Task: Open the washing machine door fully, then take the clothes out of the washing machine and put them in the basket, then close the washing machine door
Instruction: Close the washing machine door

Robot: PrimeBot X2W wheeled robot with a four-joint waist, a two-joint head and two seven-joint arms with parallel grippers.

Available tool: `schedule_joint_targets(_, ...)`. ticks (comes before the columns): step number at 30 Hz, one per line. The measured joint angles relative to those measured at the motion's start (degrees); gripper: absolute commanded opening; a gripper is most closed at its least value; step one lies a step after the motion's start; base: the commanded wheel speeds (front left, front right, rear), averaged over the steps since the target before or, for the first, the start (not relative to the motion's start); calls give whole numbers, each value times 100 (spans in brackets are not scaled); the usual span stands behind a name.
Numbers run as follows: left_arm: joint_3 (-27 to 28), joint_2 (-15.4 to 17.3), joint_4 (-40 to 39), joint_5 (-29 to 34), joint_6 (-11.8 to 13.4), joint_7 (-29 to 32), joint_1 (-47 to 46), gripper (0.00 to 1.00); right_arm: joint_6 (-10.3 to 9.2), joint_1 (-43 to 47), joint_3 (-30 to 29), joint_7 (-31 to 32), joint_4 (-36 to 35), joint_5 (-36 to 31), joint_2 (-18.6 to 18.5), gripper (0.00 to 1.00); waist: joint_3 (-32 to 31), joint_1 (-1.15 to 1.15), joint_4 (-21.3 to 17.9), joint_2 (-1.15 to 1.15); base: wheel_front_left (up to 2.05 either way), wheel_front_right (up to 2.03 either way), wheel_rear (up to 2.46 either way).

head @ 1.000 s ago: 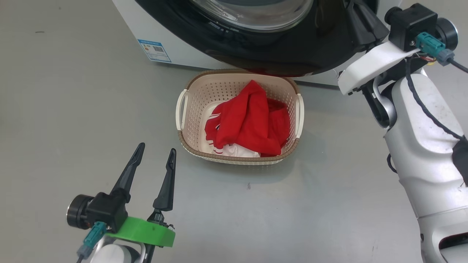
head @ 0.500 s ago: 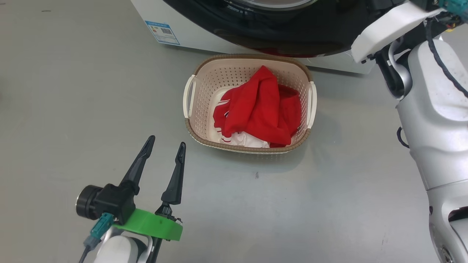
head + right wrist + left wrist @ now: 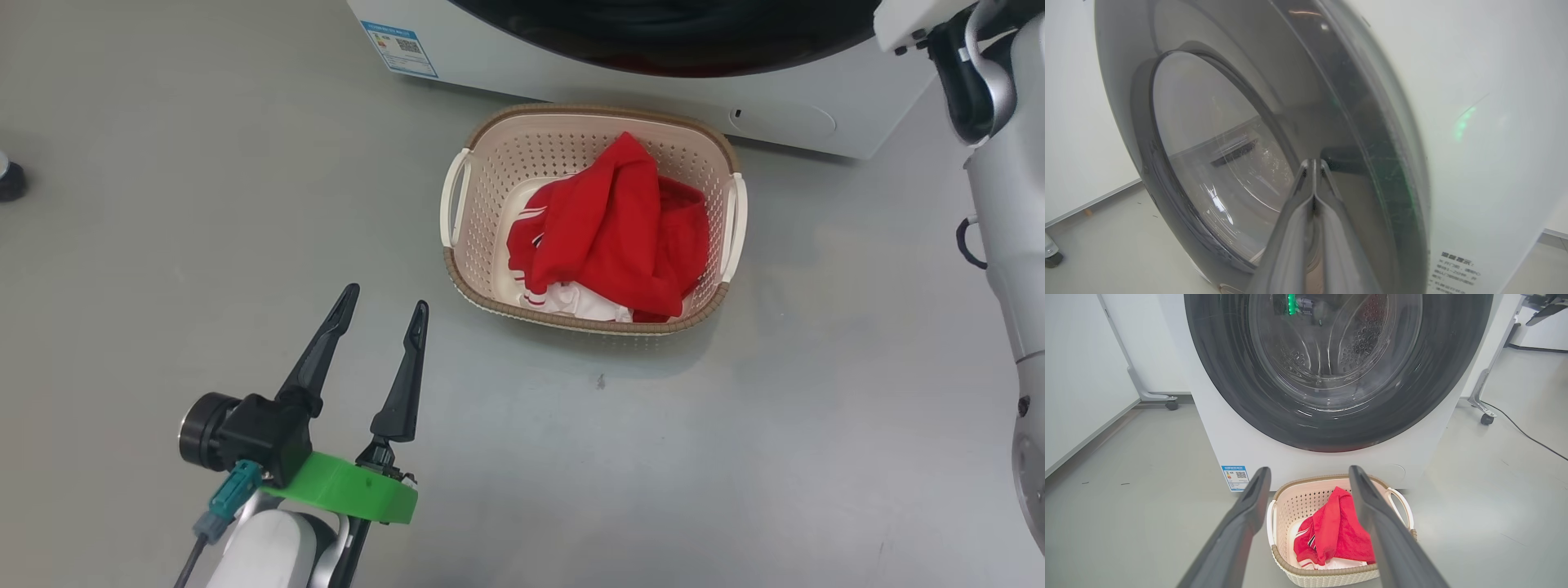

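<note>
Black fingers of the left gripper [image 3: 387, 296] stand spread wide apart above the grey floor [image 3: 163, 245], gripping nothing, on a green wrist ring [image 3: 347, 490]. They point towards the basket [image 3: 490, 163], which sits a little ahead of them and to their right, apart from the fingertips. In the left wrist view the basket shows between the two fingers.

The right gripper [image 3: 1313, 163] has its two fingers pressed flat together, and its tips lie close against the dark band of the washing machine door [image 3: 1208, 163]. Whether they touch the door cannot be told. Its pale forearm [image 3: 1004, 204] rises along the right edge of the head view.

The clothes [image 3: 620, 229] lie heaped inside the basket, red fabric on top with white stripes at its left and white cloth at the near wall. The basket stands on the floor just in front of the washing machine [image 3: 571, 73], below the door's lowest curve. From the left wrist view the door looks flush with the white front, and the perforated drum [image 3: 1367, 339] shows through its glass. A blue sticker [image 3: 400, 47] sits low on the front, left of the basket.
</note>
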Motion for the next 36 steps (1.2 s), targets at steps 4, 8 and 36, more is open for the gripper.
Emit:
schedule_joint_targets(4,16,-10,3,0,0,-11,-5,100,-97,-159,-122,-108,171,27,-36,0,21,0,66,0,0,0,0)
schedule_joint_targets(8,15,-13,2,0,0,-14,-6,100,-154,-266,-179,-186,261,49,-47,0,20,0,82,0,0,0,0)
schedule_joint_targets(36,303,-25,75,67,14,-15,-5,100,-24,127,246,-531,954,120,449,0,-383,0,-216,0,0,0,0)
